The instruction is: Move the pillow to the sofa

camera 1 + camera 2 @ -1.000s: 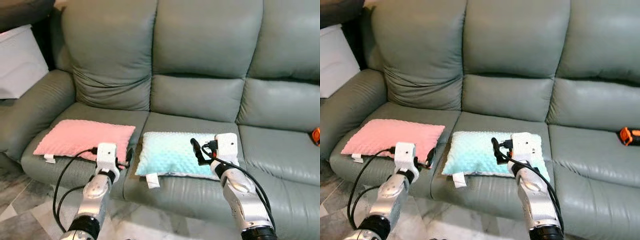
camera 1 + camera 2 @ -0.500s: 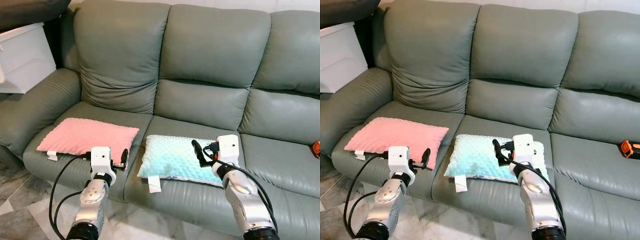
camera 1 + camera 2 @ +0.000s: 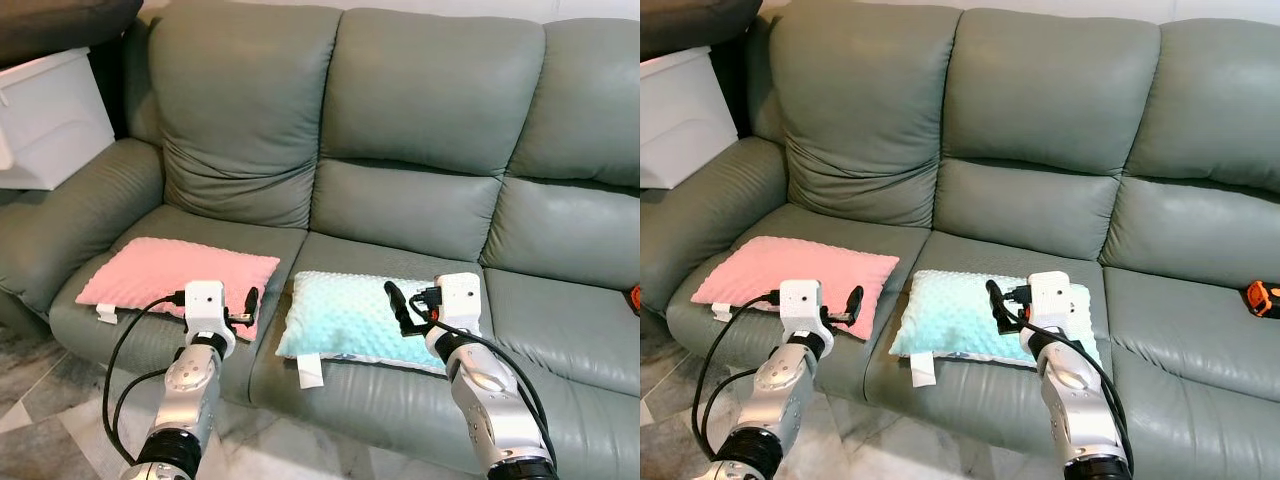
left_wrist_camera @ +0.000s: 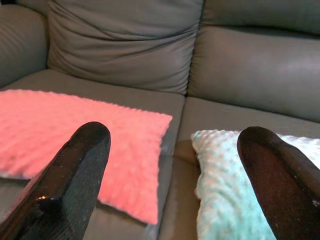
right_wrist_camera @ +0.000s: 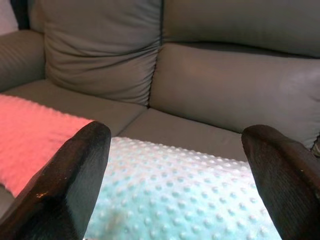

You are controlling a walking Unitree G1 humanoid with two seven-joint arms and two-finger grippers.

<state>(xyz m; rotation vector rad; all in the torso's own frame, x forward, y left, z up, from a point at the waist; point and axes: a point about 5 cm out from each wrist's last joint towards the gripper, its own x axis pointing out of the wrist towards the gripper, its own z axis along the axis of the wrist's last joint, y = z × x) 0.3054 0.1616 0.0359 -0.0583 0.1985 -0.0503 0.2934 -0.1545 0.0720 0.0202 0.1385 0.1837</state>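
Both grippers spread wide above the sofa's front edge, pillows lying on the seat

Grippers first, from the left eye view: we are holding our left gripper [image 3: 247, 305] just in front of the near corner of the pink pillow [image 3: 175, 274], and our right gripper [image 3: 396, 305] over the near right part of the mint-green pillow [image 3: 355, 315]. Neither is gripping anything. Both dotted pillows are lying flat on the grey-green leather sofa [image 3: 420, 130], the pink one on the left seat cushion and the mint one on the middle cushion, near each other but apart. A white box [image 3: 50, 120] is sitting past the sofa's left armrest.

From the right eye view, we are seeing the same layout, plus an orange-and-black object [image 3: 1261, 297] resting on the right seat cushion; we cannot tell what it is.

Along the left wrist view, our two black fingers [image 4: 75, 180] are standing far apart, framing the gap between the pink pillow [image 4: 75, 135] and the mint one [image 4: 225, 180].

Along the right wrist view, the fingers [image 5: 70, 185] are likewise spread, hovering over the mint pillow [image 5: 170, 195], with the pink one [image 5: 30, 140] off to one side.
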